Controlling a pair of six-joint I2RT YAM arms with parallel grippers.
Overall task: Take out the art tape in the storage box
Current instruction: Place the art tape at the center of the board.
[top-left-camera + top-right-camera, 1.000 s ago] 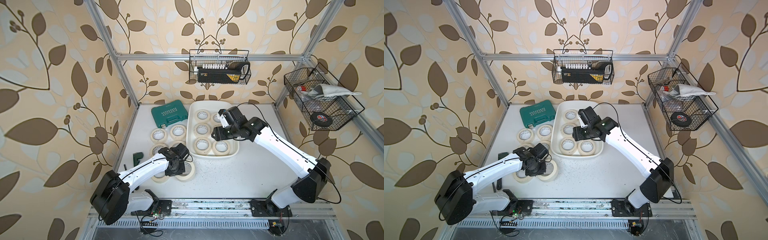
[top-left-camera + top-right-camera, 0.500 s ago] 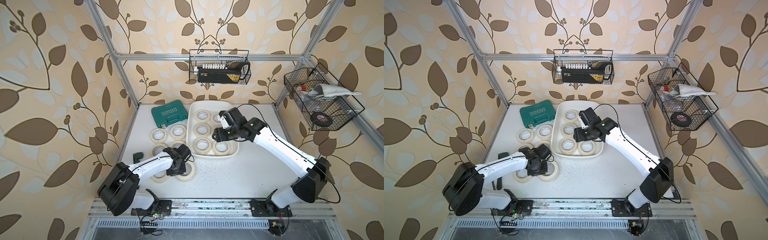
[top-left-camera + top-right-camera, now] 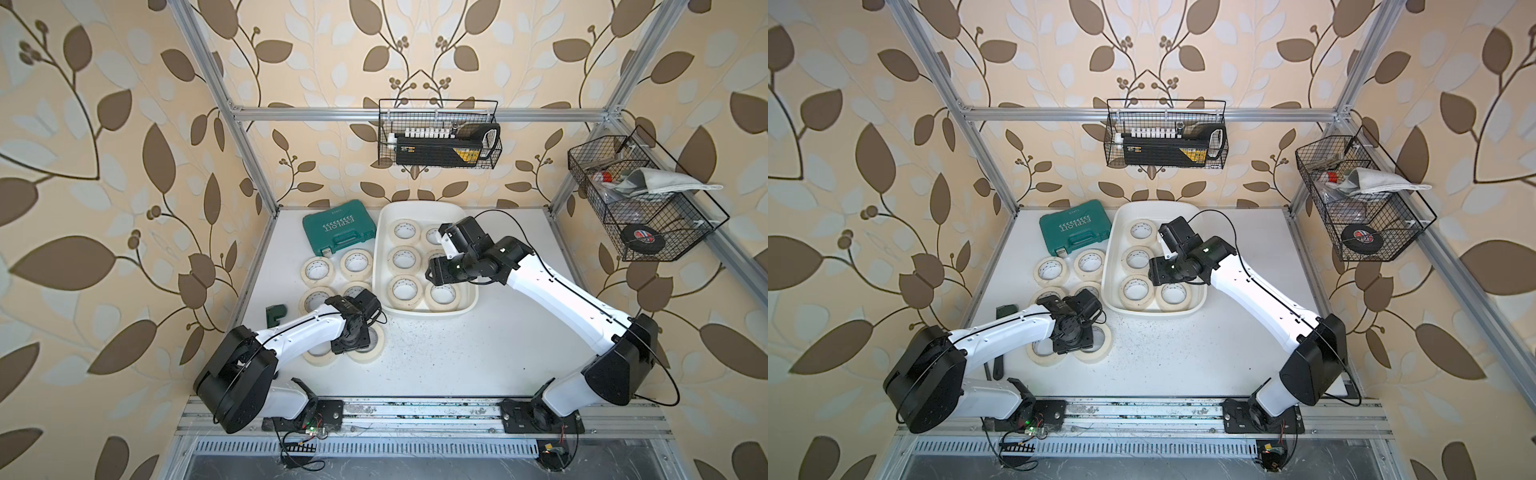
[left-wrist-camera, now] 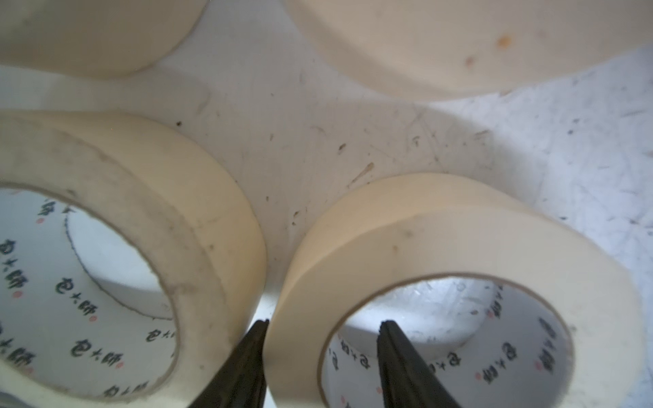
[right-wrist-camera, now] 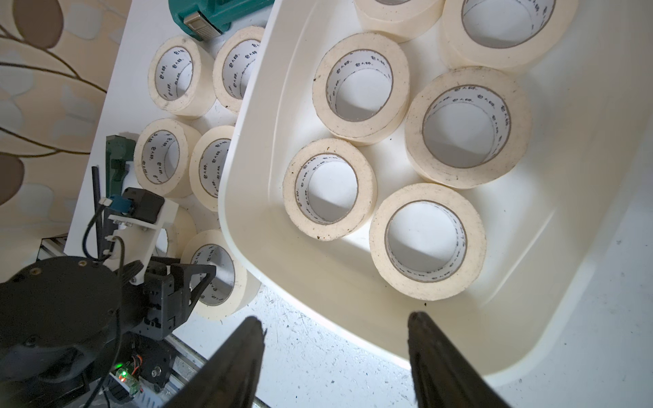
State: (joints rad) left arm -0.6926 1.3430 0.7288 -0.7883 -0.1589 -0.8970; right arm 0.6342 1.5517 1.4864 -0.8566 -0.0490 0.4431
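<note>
The large white rounded plastic storage box (image 3: 419, 312) sits toward the back of the white tabletop (image 3: 457, 353), holding six cream art tape rolls (image 5: 427, 242) lying flat. Six more lie on the table on the left arm's side, near the teal hard tool case (image 3: 338, 232). The left gripper (image 4: 323, 323) points down over the front roll (image 4: 459, 240), jaws spread astride its wall, one finger outside and one in the core, not squeezing. The right gripper (image 5: 335, 339) hovers over the box's near rim, jaws wide apart and empty.
</note>
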